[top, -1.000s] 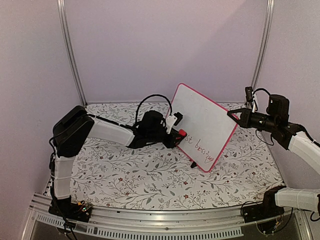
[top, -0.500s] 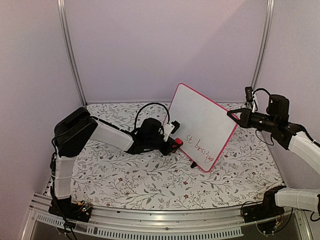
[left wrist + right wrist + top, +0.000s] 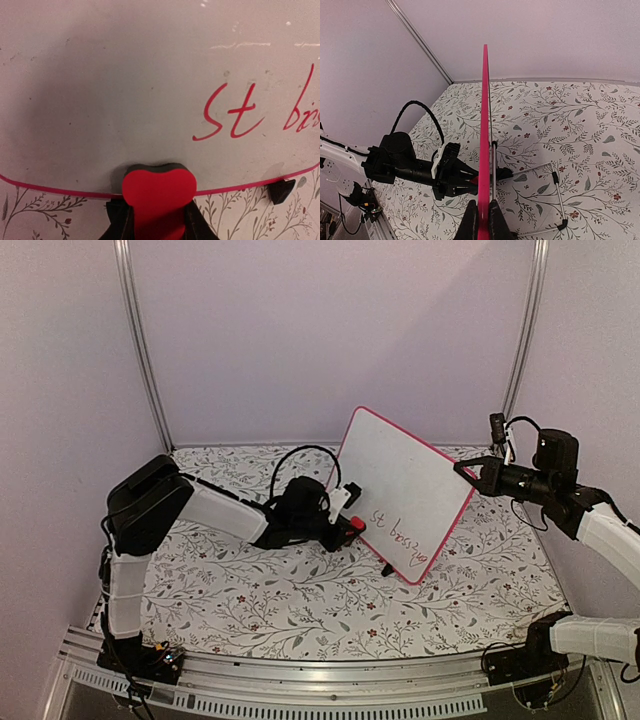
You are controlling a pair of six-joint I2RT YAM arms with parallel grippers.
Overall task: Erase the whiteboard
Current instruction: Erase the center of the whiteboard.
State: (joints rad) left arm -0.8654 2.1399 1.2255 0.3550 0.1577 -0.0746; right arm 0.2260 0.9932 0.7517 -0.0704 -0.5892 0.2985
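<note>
The whiteboard [image 3: 403,490] stands tilted on the table, white with a red-pink frame. Red handwriting [image 3: 398,536] runs along its lower part; in the left wrist view it reads "St" [image 3: 230,112] plus more at the right edge. My left gripper [image 3: 352,524] is shut on a small red eraser [image 3: 159,192] with a dark pad, pressed against the whiteboard's [image 3: 150,75] lower edge, left of the writing. My right gripper [image 3: 466,471] is shut on the board's upper right edge; the right wrist view shows the frame [image 3: 484,140] edge-on between its fingers.
The table has a floral cloth [image 3: 250,590]. A wire stand [image 3: 555,190] with black feet props the board from behind. Purple walls and two metal posts [image 3: 140,340] enclose the back. The left arm's black cable [image 3: 300,440] loops above its wrist.
My left gripper with the eraser moved slightly down the board to its lower edge. The board has stayed still. The right arm has stayed still.
</note>
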